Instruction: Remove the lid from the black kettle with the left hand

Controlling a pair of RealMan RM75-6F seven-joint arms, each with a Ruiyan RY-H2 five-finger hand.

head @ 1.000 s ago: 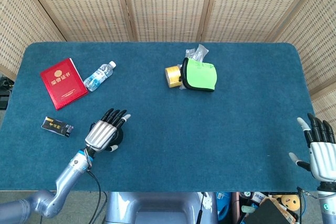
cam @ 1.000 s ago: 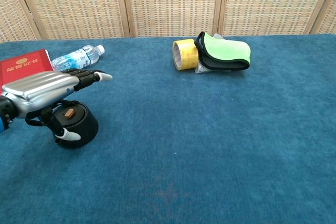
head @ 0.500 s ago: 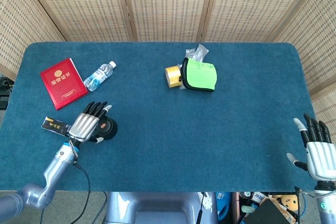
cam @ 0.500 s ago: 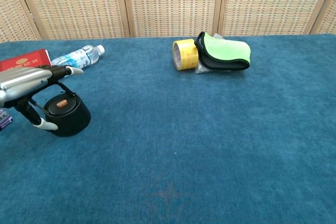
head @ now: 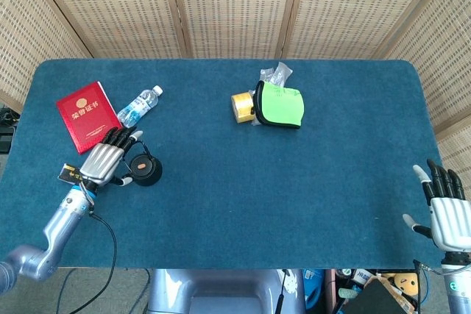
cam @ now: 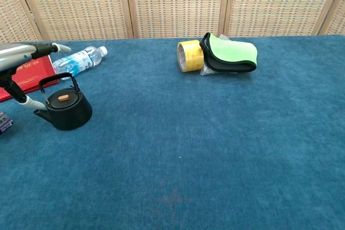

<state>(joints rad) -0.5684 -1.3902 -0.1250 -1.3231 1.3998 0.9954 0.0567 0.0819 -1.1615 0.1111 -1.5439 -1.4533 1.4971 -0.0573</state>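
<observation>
**Lid still seated on kettle, left hand beside it, empty**

The black kettle (cam: pixel 66 110) is seen at the left of the chest view, upright on the blue table (cam: pixel 215 149), its bail handle raised. The lid (cam: pixel 63 98) is seated on top, with a small orange-brown knob at its centre. In the head view the kettle (head: pixel 145 170) is seen left of centre in the lower half of the frame.

The left hand (head: pixel 105 163) is placed just left of the kettle in the head view, fingers extended and spread toward the upper right, nothing grasped. In the chest view only part of it is seen at the left edge (cam: pixel 21 57): fingers stretched out flat above the kettle's level, thumb hanging down beside the spout. Contact between thumb and kettle cannot be told. The lid is not touched.

The right hand (head: pixel 447 211) is seen at the lower right corner of the head view, off the table edge, fingers up and apart, empty. It is not caught by the chest view.

Other items on the table:
- red booklet (head: pixel 89 115) at upper left, gold lettering on cover
- water bottle (head: pixel 139 106) lying on its side just right of the booklet
- small black packet (head: pixel 70 173) at the left, partly hidden under the left hand's wrist
- yellow tape roll (head: pixel 242 106) near top centre, touching a green-and-black pouch (head: pixel 280 104)
- crumpled clear plastic (head: pixel 276 74) just behind the pouch
</observation>
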